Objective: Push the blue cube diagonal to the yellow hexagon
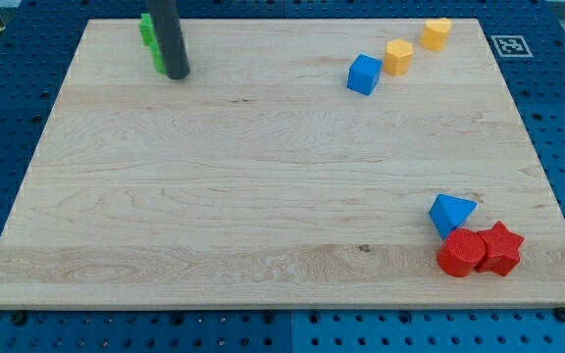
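Observation:
The blue cube (364,75) sits on the wooden board (263,196) at the view's upper right. It touches the yellow hexagon (397,57) at its lower left corner. A second yellow block (436,33) lies further up and right, close to the hexagon. My tip (177,74) is near the view's top left, far left of the blue cube. The rod hides part of a green block (149,39) next to it.
At the view's lower right a blue triangular block (450,213) touches a red cylinder (460,253) beside a red star (501,248). A marker tag (509,44) sits off the board's top right corner.

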Action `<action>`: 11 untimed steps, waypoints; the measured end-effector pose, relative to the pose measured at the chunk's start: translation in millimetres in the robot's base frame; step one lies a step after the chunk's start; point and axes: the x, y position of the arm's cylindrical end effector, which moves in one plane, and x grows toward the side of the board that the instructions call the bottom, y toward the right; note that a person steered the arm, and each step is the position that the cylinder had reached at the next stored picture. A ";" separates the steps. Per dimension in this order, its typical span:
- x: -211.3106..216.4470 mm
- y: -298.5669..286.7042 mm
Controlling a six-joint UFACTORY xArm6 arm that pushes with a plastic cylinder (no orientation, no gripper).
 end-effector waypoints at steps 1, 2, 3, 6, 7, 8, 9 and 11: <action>-25.8 -15.1; -32.5 -12.0; 9.8 57.7; 65.9 327.9; 54.6 349.7; 31.8 335.9; 17.9 301.7; 15.8 258.3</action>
